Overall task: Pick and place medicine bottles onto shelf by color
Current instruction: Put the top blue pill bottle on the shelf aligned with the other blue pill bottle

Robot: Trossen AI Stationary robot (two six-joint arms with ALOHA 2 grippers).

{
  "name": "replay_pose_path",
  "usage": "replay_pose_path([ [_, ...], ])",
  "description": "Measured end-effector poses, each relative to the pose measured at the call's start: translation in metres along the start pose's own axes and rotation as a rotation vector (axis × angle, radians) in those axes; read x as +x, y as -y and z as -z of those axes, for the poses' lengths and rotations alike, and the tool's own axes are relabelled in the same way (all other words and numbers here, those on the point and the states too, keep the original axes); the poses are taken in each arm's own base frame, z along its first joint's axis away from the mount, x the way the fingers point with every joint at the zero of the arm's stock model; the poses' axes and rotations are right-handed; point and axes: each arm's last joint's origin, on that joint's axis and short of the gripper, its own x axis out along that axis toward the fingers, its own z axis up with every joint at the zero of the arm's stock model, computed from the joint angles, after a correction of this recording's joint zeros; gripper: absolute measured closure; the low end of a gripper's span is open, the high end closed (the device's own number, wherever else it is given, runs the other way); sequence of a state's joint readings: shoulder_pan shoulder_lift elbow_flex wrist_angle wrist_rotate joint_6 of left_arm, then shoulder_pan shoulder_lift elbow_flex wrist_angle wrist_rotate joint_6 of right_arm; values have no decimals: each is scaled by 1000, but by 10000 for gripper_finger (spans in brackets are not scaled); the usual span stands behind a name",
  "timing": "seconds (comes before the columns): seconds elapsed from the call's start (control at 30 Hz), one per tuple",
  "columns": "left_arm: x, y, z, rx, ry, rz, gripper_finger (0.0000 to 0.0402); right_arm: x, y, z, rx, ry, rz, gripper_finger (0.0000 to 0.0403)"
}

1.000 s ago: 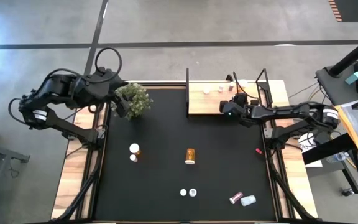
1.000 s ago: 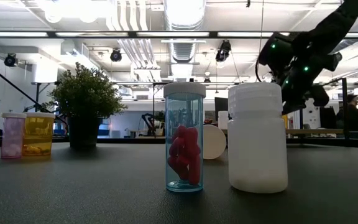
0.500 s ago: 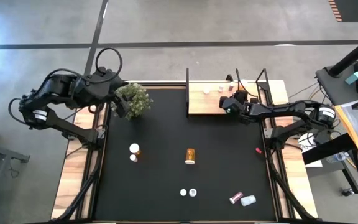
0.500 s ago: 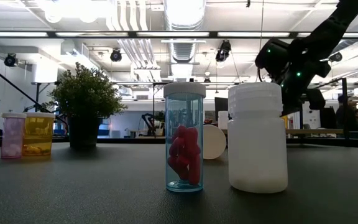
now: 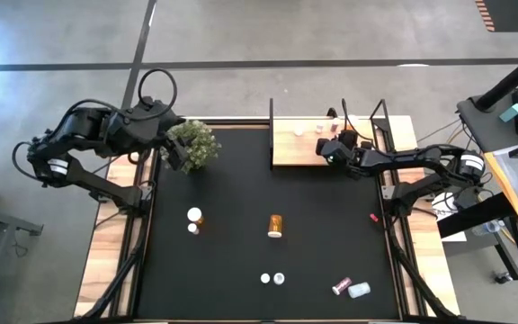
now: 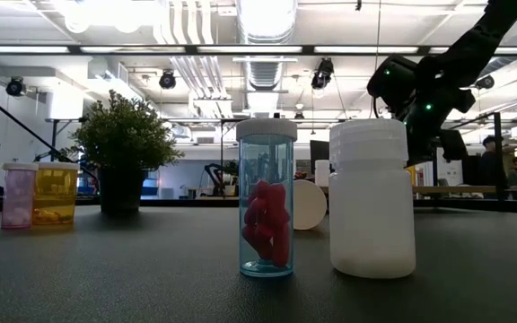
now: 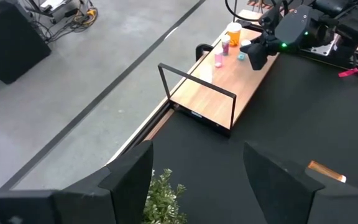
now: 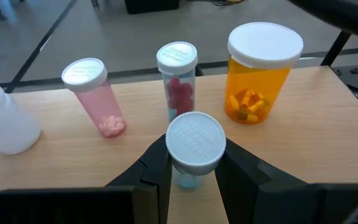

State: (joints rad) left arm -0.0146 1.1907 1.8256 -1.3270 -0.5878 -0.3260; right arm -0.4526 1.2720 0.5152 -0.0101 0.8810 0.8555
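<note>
Right tool clamped on white-capped bottle over shelf; only right wrist view shows grip. Beyond it: pink bottle, red-pill vial, orange bottle. Left tool open, by plant. Bottles from overhead too small to sort.

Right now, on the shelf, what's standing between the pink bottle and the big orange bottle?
In the right wrist view, a slim clear bottle of red pills stands between the pink bottle and the orange bottle.
</note>
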Motion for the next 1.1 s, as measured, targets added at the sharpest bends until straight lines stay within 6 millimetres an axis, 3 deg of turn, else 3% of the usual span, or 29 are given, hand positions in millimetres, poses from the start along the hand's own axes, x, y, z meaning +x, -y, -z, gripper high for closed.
replay_pose_path([
  [0.27,0,0,0,-1,1,-3,168,0,0,0,2,1,0,306],
  [0.8,0,0,0,-3,2,-5,168,-1,-1,0,14,-34,-36,230],
  [1.1,0,0,0,-3,2,-5,168,-4,-11,-14,-51,-21,-53,218],
])
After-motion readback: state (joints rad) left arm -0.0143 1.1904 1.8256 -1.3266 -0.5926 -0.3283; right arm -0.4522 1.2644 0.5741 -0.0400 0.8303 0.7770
